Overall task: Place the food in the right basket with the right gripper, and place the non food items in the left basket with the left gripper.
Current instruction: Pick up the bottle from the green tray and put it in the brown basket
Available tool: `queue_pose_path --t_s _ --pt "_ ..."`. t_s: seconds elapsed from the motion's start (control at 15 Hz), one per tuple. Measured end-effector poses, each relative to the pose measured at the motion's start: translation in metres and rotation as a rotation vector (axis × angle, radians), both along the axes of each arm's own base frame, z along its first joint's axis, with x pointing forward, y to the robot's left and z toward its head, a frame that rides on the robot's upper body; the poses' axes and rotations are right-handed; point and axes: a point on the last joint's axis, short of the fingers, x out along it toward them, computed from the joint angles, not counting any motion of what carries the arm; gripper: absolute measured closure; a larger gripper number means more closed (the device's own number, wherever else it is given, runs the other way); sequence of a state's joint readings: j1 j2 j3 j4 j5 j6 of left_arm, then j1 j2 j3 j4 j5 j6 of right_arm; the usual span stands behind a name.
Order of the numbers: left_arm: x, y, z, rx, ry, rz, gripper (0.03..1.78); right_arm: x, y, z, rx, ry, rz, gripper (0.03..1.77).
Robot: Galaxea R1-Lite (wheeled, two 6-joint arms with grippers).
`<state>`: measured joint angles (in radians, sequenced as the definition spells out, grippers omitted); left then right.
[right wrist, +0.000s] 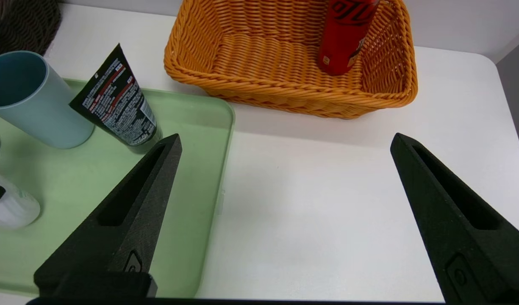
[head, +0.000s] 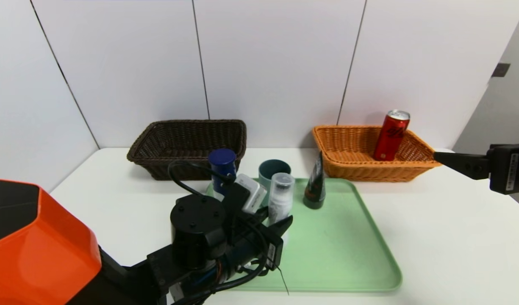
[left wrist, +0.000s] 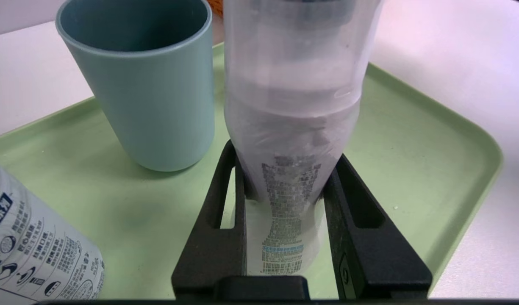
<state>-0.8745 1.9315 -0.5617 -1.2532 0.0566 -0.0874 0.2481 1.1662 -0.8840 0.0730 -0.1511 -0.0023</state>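
Left gripper (left wrist: 287, 186) level, pinching clear bottle (left wrist: 291, 127), right gripper (right wrist: 284, 212) spread, raised.

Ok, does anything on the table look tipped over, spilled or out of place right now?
Nothing looks tipped over: the slim red drink can stands straight in the orange wicker basket. Nothing is spilled on the green plastic tray.

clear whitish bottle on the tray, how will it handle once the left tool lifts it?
The clear whitish bottle is tall and narrow, so it probably tips easily if nudged. Its smooth, glossy wall may slip. The left tool pinches it low, below the middle, so it may lean during a lift. It looks like thin plastic, likely light and somewhat squeezable.
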Motion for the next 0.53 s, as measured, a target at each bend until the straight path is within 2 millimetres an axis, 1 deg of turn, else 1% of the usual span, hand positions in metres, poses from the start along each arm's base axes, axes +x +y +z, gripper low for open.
queue_pose_path --t_s 0.27,0.4,0.53 --pt "-0.008 0.002 0.016 -0.038 -0.025 -0.018 1.27 -0.003 -0.001 -0.001 0.001 -0.001 -0.003 0.10" --pt "-0.020 0.004 0.032 -0.059 -0.030 -0.045 1.27 -0.005 -0.002 -0.001 0.002 0.000 -0.006 0.10" --pt "-0.034 0.007 0.056 -0.091 -0.013 -0.077 1.27 -0.006 -0.003 -0.002 0.003 -0.001 -0.007 0.10"
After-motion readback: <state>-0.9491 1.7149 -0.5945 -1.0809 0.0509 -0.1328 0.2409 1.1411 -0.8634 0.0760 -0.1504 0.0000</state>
